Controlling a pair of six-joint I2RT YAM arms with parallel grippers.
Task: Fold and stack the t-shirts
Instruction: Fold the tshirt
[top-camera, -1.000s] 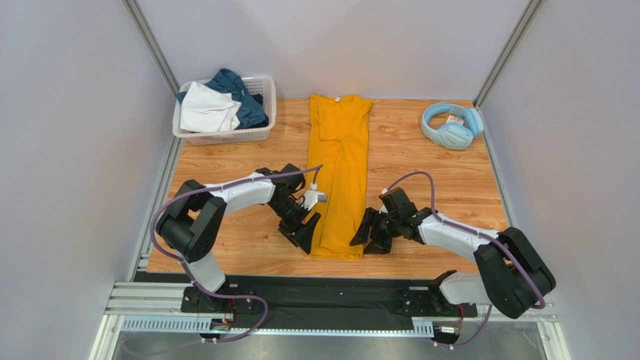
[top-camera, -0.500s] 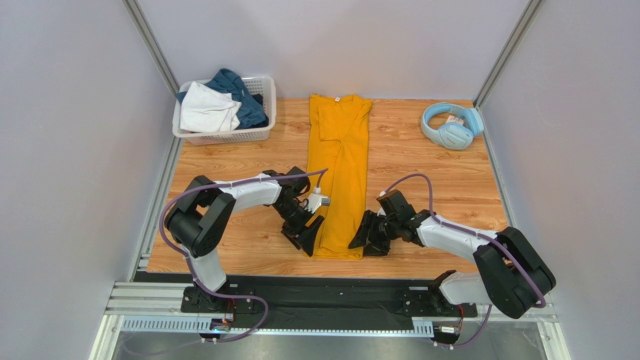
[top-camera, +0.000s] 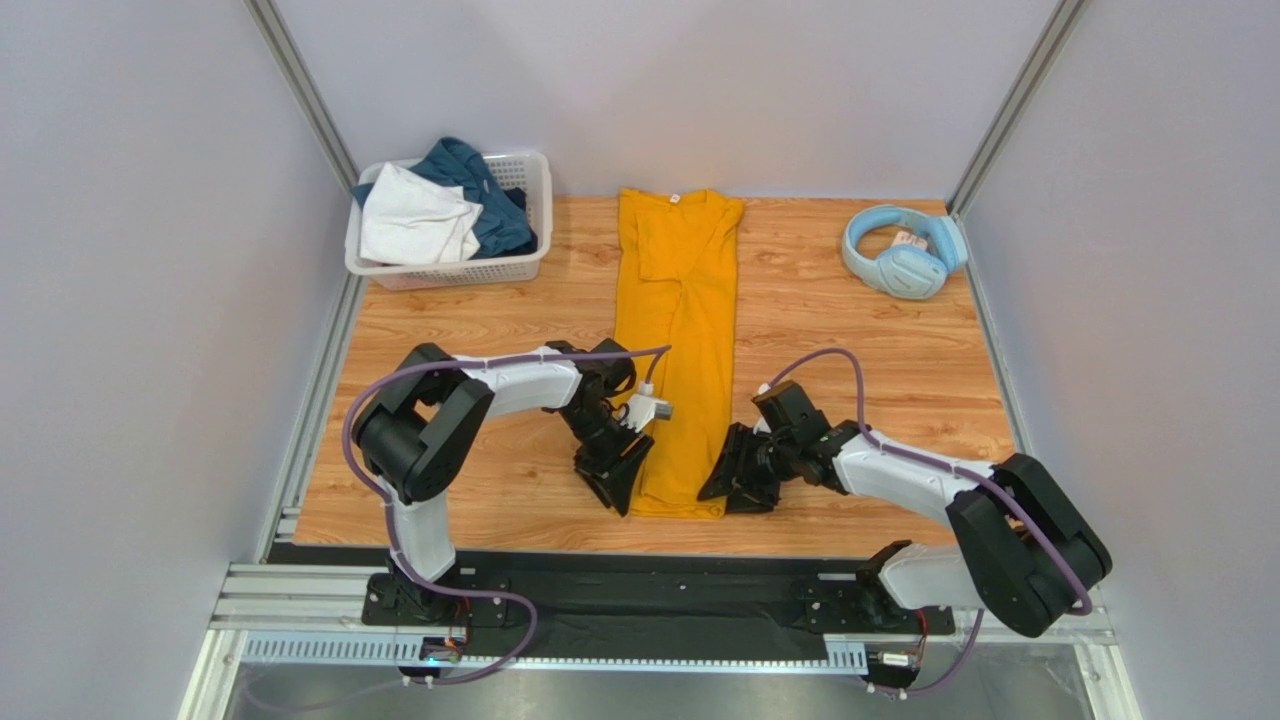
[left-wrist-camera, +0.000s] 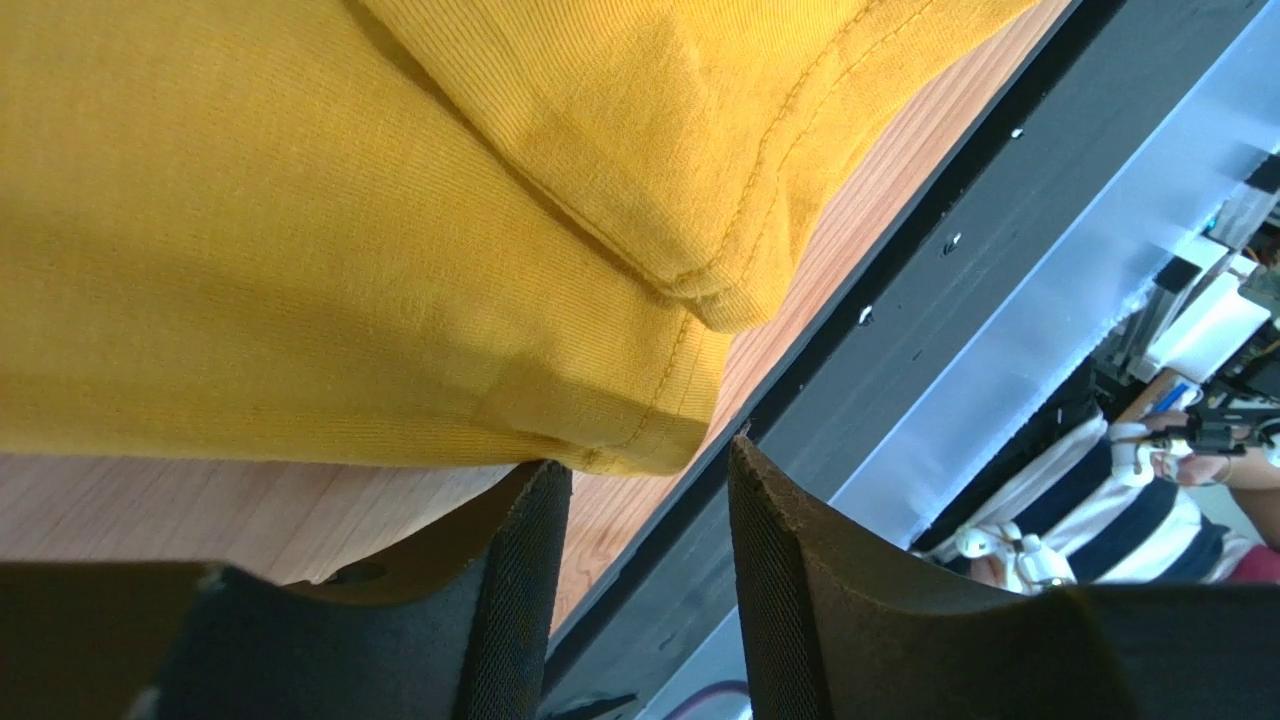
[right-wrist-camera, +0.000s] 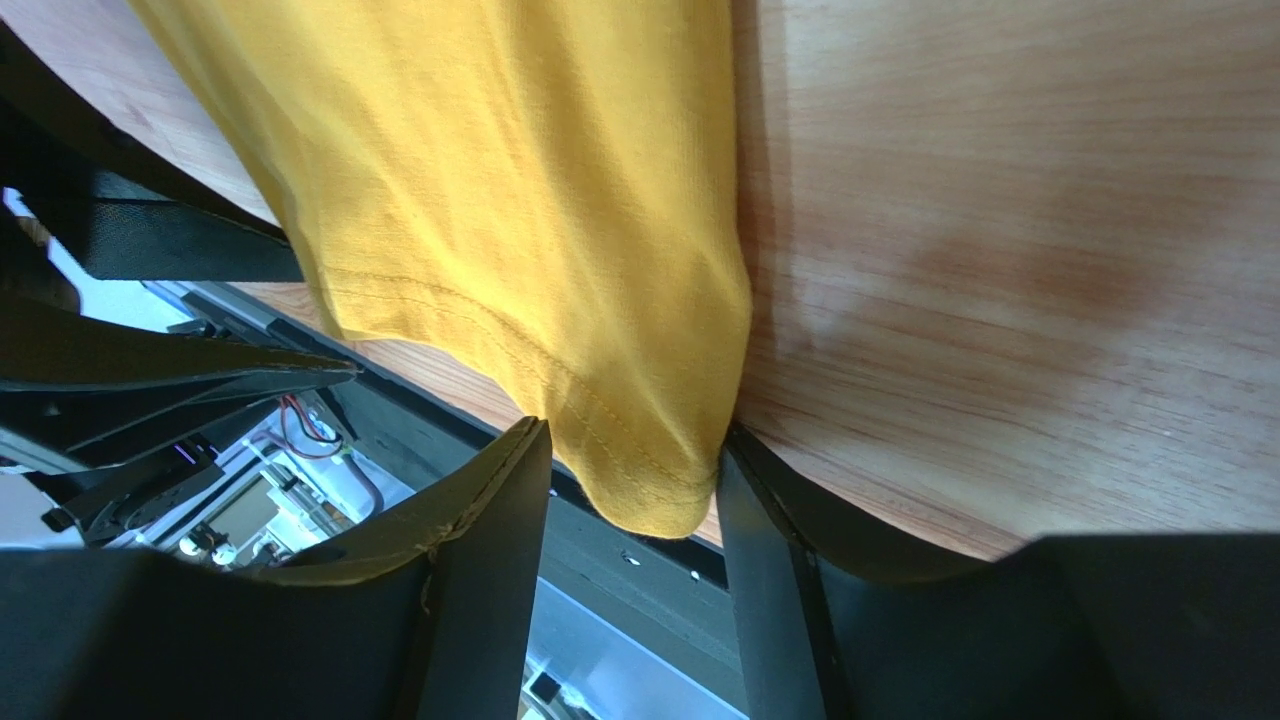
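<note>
A mustard-yellow t-shirt lies folded into a long narrow strip down the middle of the wooden table, collar at the far end. My left gripper is open at the strip's near left corner; in the left wrist view the hem corner lies just beyond the fingertips, not between them. My right gripper is open at the near right corner; in the right wrist view the hem corner hangs between the two fingers. A white and a teal-blue garment lie in the basket.
A white lattice basket stands at the far left of the table. Light-blue headphones lie at the far right. The black rail runs along the table's near edge, on the near side of both grippers.
My left arm has shifted right, bringing its gripper closer against the shirt's near left corner. My right gripper has stayed at the near right corner. The shirt has not moved.
</note>
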